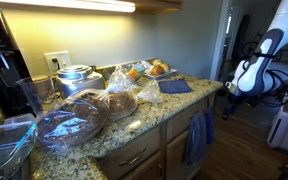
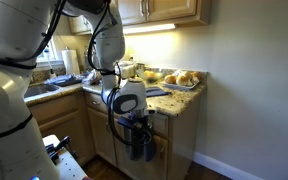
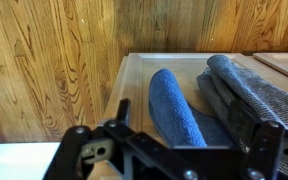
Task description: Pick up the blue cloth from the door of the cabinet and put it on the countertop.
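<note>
The blue cloth [image 1: 197, 135] hangs over the top of the door of the cabinet [image 1: 180, 158] below the countertop [image 1: 154, 112]. In an exterior view the cloth [image 2: 140, 142] hangs just under my gripper [image 2: 134, 122]. In the wrist view the blue cloth [image 3: 174, 105] lies as a rolled fold against the wooden door [image 3: 54, 70], beside a duller slate-blue towel [image 3: 254, 90]. My gripper [image 3: 181, 128] is open, with one finger on each side of the blue cloth. Whether the fingers touch it is unclear.
On the countertop are a small folded dark-blue cloth [image 1: 174, 87], a tray of bread [image 1: 154, 69], plastic bags of bread [image 1: 79, 120], a metal pot [image 1: 74, 78] and a black coffee maker [image 1: 4, 60]. A wall [image 2: 254, 90] stands past the counter's end.
</note>
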